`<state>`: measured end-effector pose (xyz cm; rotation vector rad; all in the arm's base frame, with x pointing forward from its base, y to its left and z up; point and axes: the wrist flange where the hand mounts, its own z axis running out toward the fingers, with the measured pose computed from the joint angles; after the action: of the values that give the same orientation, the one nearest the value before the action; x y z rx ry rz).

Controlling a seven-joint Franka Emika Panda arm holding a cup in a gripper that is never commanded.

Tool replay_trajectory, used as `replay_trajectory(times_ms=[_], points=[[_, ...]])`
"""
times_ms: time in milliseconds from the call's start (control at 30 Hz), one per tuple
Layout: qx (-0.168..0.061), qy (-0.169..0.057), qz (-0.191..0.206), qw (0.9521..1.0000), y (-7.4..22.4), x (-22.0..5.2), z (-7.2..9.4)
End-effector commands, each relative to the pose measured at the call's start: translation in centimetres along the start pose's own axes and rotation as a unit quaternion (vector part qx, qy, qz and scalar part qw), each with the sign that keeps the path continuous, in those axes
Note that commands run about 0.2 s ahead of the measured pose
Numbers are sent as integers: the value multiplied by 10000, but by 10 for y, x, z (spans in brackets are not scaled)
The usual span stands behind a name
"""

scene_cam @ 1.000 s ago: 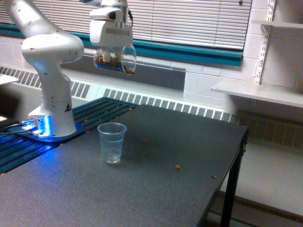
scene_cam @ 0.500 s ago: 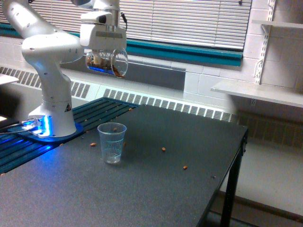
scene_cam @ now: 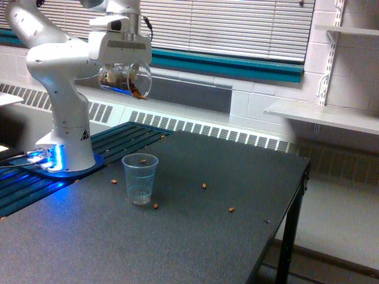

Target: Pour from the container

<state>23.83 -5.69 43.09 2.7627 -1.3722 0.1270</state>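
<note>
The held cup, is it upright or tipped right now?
Tipped. The cup in the gripper lies nearly on its side, mouth toward the exterior view's right, brown pieces gathered at its lower wall near the rim.

The white arm [scene_cam: 59, 77] rises from its base at the worktop's far left, elbow bent high. Its wrist points sideways, and the pincer [scene_cam: 124, 77] hangs well above the worktop, fingers clamped on the tilted container [scene_cam: 127, 81].
</note>
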Motion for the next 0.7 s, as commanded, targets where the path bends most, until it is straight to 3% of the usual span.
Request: replay_trajectory(times_ms=[33, 700], points=[[-99, -147, 13, 9998, 10, 2, 12], [-190, -399, -95, 9990, 17, 12, 32]])
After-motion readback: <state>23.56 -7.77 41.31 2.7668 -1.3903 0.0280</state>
